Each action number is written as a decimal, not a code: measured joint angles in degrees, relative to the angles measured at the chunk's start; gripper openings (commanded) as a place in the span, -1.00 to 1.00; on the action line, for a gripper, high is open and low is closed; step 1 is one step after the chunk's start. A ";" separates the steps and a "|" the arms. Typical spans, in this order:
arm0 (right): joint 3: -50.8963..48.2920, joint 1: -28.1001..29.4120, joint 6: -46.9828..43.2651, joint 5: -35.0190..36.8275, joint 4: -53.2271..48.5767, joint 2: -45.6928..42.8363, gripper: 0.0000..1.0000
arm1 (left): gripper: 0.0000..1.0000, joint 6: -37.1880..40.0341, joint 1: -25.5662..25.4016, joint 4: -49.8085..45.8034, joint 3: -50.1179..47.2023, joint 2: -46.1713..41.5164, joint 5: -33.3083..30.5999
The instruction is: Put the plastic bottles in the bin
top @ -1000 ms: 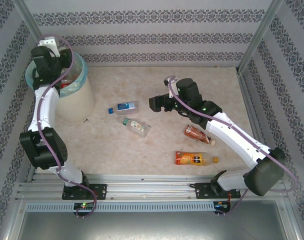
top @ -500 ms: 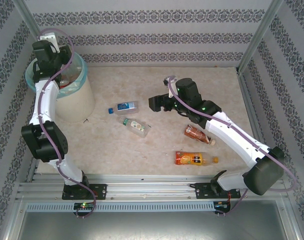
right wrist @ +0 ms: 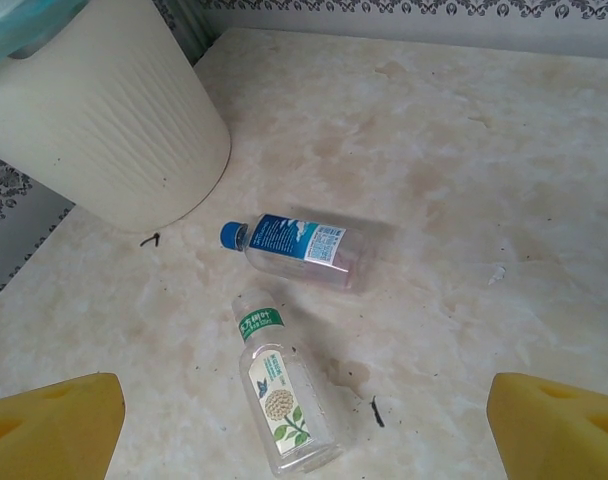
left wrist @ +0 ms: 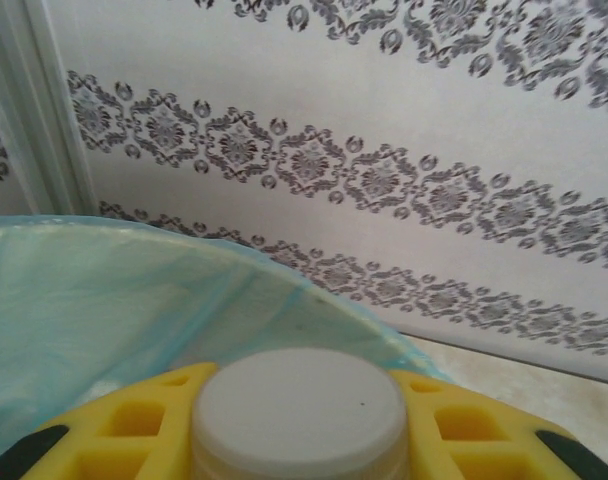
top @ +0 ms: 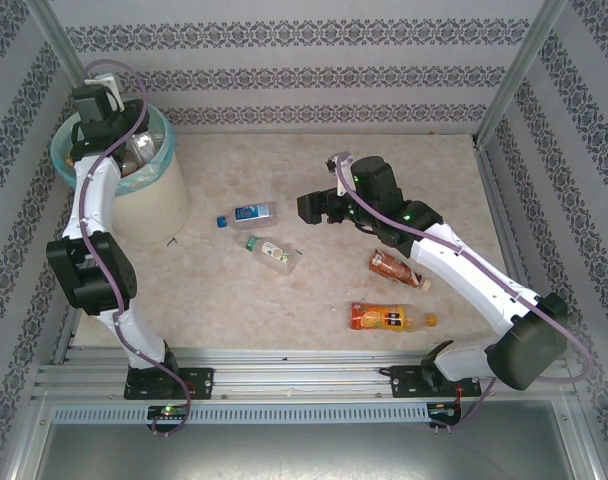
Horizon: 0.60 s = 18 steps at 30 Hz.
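Left claw (left wrist: 299,455) clamped on white-capped bottle (left wrist: 299,405) over bin (left wrist: 84,300), arm edged slightly farther since last frame (right claw (right wrist: 304,425) wide open over desk (right wrist: 434,150), hasn't moved).

Bottles lying on tabletop (top: 434,180): 4, i.e. 1 clear w/ blue cap & label (top: 249,213), 1 clear w/ green neck label, 1 brown (top: 392,267), 1 orange (top: 389,319). Plus 1 white-cap bottle (left wrist: 299,400) clamped btwn yellow fingers (left wrist: 134,420) of left gripper (left wrist: 299,450), over the bin (top: 149,205). So 5 countable; more shapes inside bin, too jumbled to count.

Bins: 1, w/ 1 teal liner bag (left wrist: 84,300).

Arms: 2, left arm (top: 89,210) & right arm (top: 464,270).

Grippers: 2; right gripper (top: 312,208) spread wide, nothing in it. Yellow fingers: 2 per gripper, 4 total.

Metal posts at back corners: 2, left post (top: 54,45) & right post (top: 524,68).
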 measured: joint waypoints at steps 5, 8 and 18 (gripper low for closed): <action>0.00 0.00 0.02 0.00 -0.04 0.00 0.87 | -1.00 -5.46 0.46 -4.26 3.43 0.76 3.19; 0.00 0.00 0.02 0.00 -0.04 0.00 0.87 | -1.00 -7.41 1.03 -5.22 4.72 1.79 4.24; 0.00 0.00 0.66 0.00 -0.22 0.00 0.86 | 0.41 -8.72 0.96 -5.09 4.68 0.81 4.57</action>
